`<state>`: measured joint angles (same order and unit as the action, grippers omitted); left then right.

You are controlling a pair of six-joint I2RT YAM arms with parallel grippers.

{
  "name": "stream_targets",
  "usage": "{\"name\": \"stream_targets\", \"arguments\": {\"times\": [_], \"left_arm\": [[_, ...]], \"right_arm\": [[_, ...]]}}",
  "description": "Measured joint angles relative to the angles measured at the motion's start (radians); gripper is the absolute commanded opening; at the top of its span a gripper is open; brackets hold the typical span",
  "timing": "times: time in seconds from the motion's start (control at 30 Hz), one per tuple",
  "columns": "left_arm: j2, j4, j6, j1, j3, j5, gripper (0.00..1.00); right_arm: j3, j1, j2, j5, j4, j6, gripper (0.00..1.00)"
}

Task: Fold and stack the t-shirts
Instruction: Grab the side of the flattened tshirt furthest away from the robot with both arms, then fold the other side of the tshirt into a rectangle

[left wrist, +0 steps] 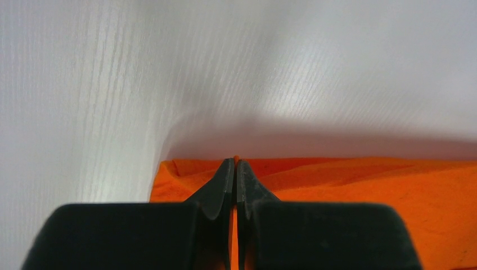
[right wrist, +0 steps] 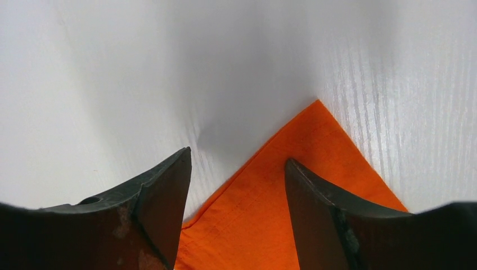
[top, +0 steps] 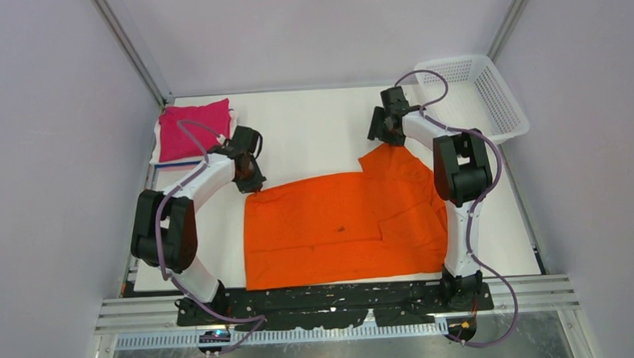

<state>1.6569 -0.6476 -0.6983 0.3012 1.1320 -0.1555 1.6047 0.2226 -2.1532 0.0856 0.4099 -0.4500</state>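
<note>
The orange shirt lay spread flat on the white table, from the middle toward 6 o'clock, near the arm bases. One sleeve pointed out toward 1 o'clock.

The left gripper sat at the shirt's 10 o'clock corner. In the left wrist view its fingers were pressed together, with a thin sliver of orange cloth pinched between them. The rest of the shirt ran off toward 3 o'clock in that view.

The right gripper was low near the tip of the sleeve. In the right wrist view its fingers stood apart, one on each side of the orange edge, and were not closed on it. The sleeve tip lay flat on the table just beyond them.

At the table's 10 o'clock corner a pink shirt lay folded. Pale and blue edges showed under it, perhaps other folded shirts, too thin to tell.

At the 2 o'clock corner stood a white lattice basket. Only its own lattice floor showed inside. A purple cable from the right arm looped across its near-left rim.
</note>
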Motion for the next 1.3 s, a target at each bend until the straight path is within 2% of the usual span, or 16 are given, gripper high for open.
{"name": "stream_targets", "arguments": {"times": [0.3, 0.37, 0.47, 0.63, 0.83, 1.07, 1.3], "left_arm": [[-0.024, 0.004, 0.0, 0.0, -0.013, 0.003, 0.0], [-0.029, 0.007, 0.0, 0.0, -0.016, 0.005, 0.0], [-0.03, 0.009, 0.0, 0.0, -0.019, 0.01, 0.0], [-0.031, 0.011, 0.0, 0.0, -0.025, 0.018, 0.0], [-0.058, 0.017, 0.0, 0.0, -0.039, 0.018, 0.0], [-0.145, 0.041, 0.0, 0.007, -0.101, 0.028, 0.0], [-0.251, 0.067, -0.002, 0.042, -0.2, 0.029, 0.0]], "right_arm": [[-0.045, 0.044, 0.028, 0.087, 0.028, -0.074, 0.38], [-0.069, 0.05, 0.042, 0.097, 0.028, -0.097, 0.29], [-0.118, 0.051, 0.073, 0.108, 0.02, -0.129, 0.08], [-0.153, 0.052, 0.095, 0.125, 0.01, -0.161, 0.05], [-0.216, 0.055, 0.15, 0.18, -0.039, -0.11, 0.05], [-0.418, 0.067, 0.418, 0.199, -0.161, -0.01, 0.05], [-0.603, 0.1, 0.634, 0.227, -0.208, 0.009, 0.05]]}}
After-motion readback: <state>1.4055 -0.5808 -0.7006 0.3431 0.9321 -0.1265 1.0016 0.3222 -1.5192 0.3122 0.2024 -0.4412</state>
